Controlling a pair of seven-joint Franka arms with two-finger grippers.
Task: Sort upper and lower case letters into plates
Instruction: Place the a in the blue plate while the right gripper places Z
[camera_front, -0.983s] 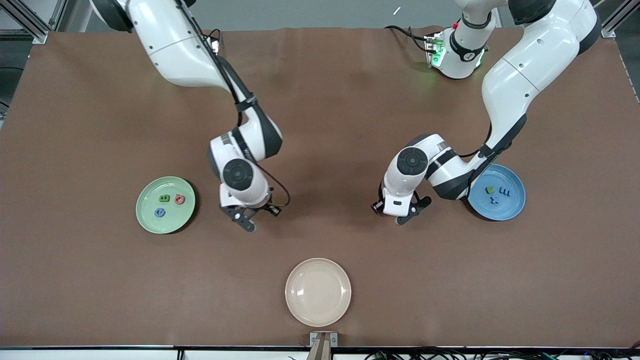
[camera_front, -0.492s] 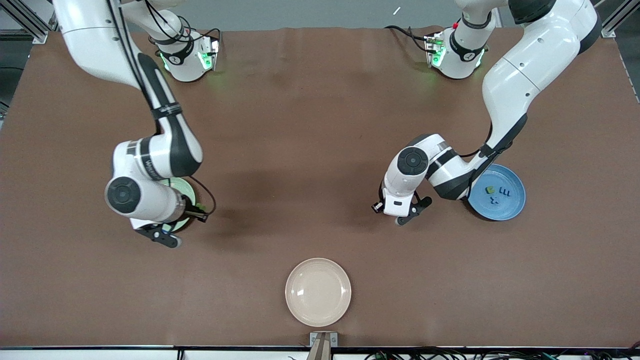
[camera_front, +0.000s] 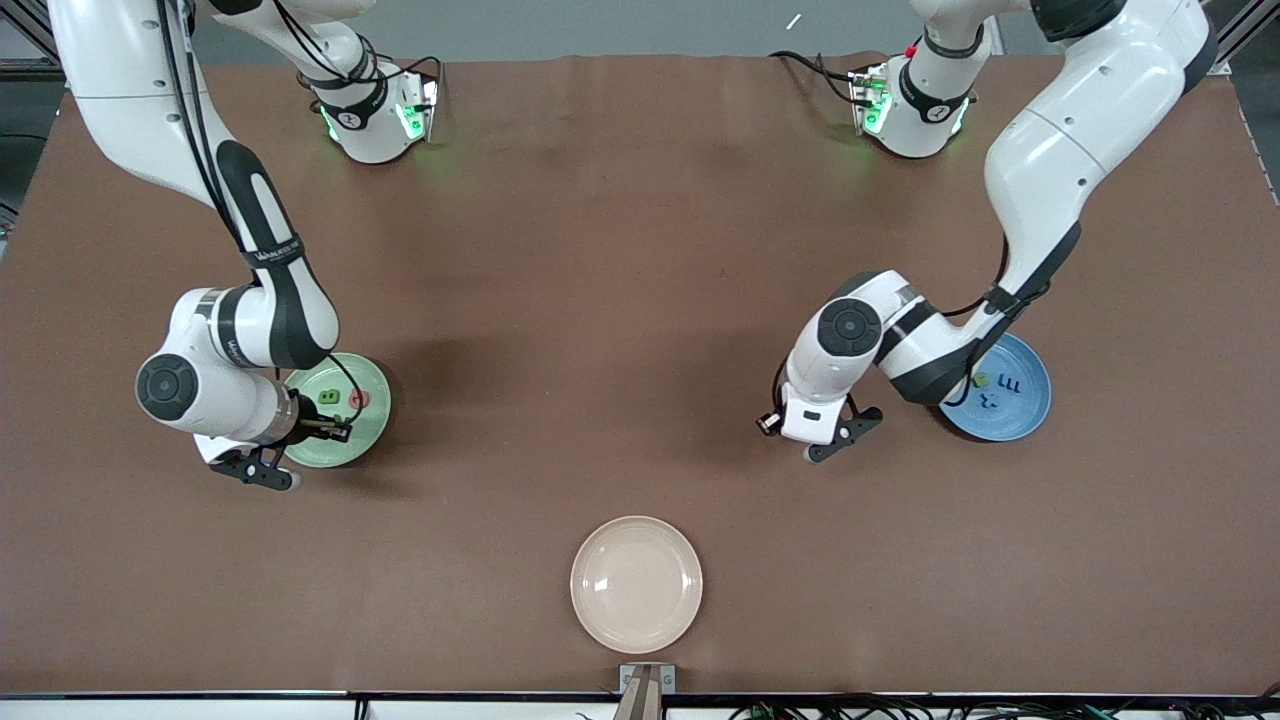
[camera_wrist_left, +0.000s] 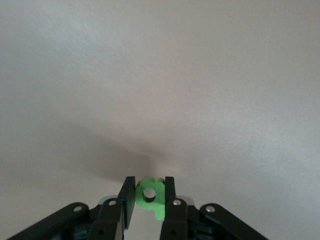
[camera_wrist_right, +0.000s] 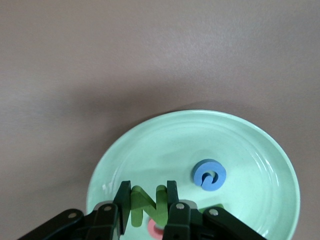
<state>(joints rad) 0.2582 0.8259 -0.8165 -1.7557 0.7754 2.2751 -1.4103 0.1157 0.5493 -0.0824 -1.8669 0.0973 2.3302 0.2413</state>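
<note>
My right gripper (camera_front: 262, 472) is shut on a green capital N (camera_wrist_right: 150, 202) and holds it over the pale green plate (camera_front: 372, 428). That plate holds a green B (camera_front: 327, 397), a red letter (camera_front: 358, 399) and a blue letter (camera_wrist_right: 209, 174). My left gripper (camera_front: 835, 445) is shut on a bright green small letter (camera_wrist_left: 155, 205) over bare table, beside the blue plate (camera_front: 1020, 415). The blue plate holds a green letter (camera_front: 982, 380) and two blue letters (camera_front: 1010, 384).
A cream-white plate (camera_front: 636, 585) sits near the front camera, midway along the table's edge. Both arm bases stand along the table edge farthest from the front camera. Brown tabletop (camera_front: 620, 300) lies between the two plates.
My right arm swung from the table's middle to over the pale green plate with the green N. My left gripper shifted slightly toward the blue plate.
</note>
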